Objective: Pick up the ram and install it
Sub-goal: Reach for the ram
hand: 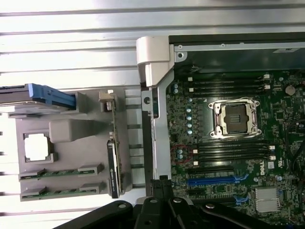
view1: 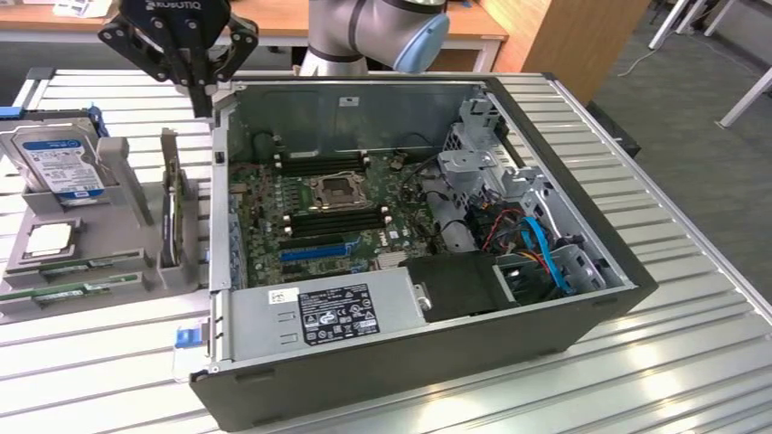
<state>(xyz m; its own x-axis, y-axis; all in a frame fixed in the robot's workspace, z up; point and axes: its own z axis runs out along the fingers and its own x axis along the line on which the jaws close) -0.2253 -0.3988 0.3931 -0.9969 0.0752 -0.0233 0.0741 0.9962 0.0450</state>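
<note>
Hanging at the dark case's [view1: 483,353] eleven o'clock, black gripper [view1: 193,86] closed, empty; wrist view lays out two green ram sticks [hand: 61,171].

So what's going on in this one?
A robot arm's tool hangs shut and empty above the back corner of the open computer case, beside a grey holder. Two ram sticks lie in that holder, untouched. The motherboard's memory slots look empty, so nothing is installed yet.
</note>
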